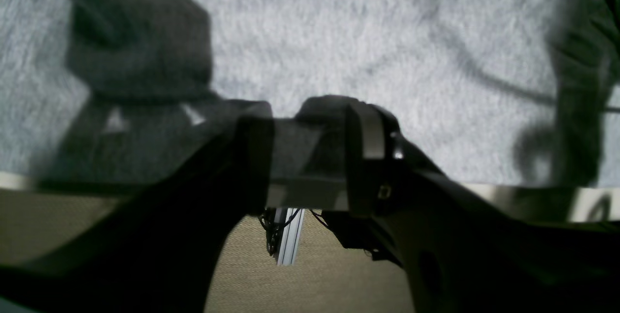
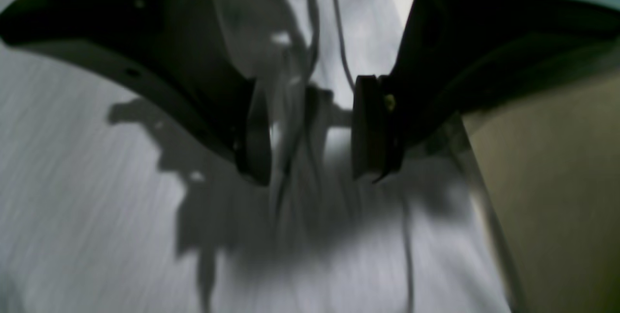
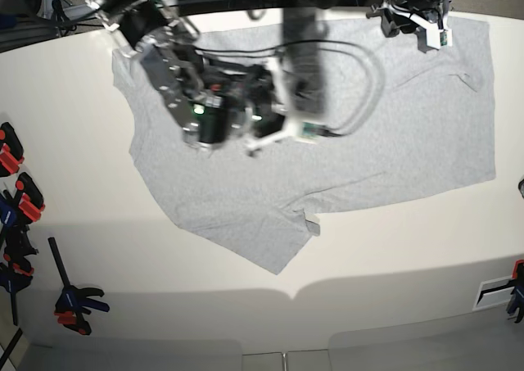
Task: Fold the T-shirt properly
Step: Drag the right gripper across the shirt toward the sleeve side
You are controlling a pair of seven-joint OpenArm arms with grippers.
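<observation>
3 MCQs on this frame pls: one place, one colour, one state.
1. Where does the T-shirt lie?
A. spread on the white table
B. hanging off a rack
C. stuffed in a bin

2. What colour is the T-shirt?
A. navy
B. light heather grey
C. red

3. How do the right gripper's jaws stand?
A. clamped flat together
B. apart, over grey cloth
C. closed on a clamp

Key:
1 A, base view shows it laid out on the tabletop.
2 B, grey in every view.
3 B, right wrist view shows a gap between the pads.
</observation>
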